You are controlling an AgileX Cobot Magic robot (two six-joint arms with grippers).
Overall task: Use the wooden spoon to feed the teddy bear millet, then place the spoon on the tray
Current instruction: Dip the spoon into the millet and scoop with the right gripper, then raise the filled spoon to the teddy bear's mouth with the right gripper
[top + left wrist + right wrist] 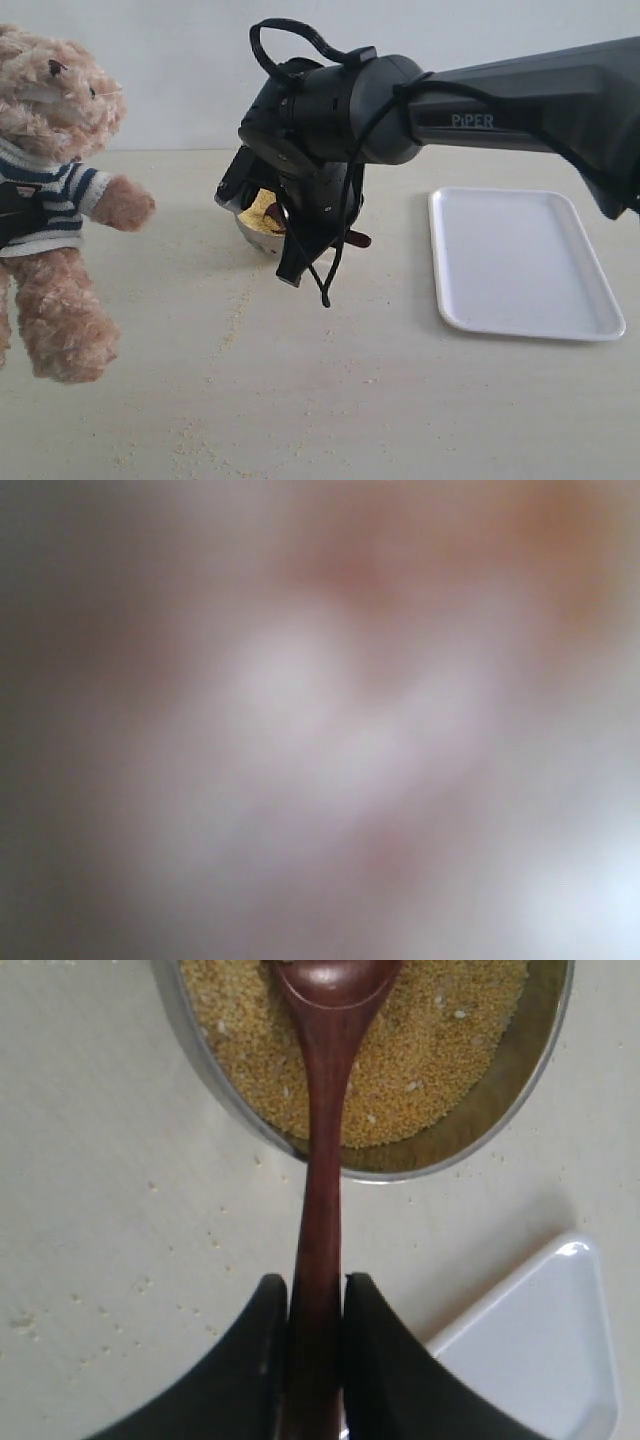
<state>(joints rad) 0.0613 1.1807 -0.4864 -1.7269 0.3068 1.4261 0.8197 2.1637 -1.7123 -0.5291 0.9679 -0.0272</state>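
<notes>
The teddy bear (pixel 55 200) is held upright in the air at the far left, with a dark part of the left arm against its striped shirt. The left wrist view is all blur, with no fingers to make out. My right gripper (pixel 316 1285) is shut on the handle of the wooden spoon (pixel 322 1160). The spoon's oval bowl rests in the millet (pixel 430 1050) inside the steel bowl (pixel 520 1070). In the exterior view the right gripper (pixel 292 255) hangs over the steel bowl (pixel 255 232) and hides most of it. The white tray (pixel 525 262) lies to the right with nothing on it.
Stray millet grains (pixel 235 325) are scattered over the beige table in front of the bowl and towards the near edge. The right arm's black cable loops (pixel 335 265) hang beside the gripper. A tray corner (pixel 540 1350) shows near the fingers.
</notes>
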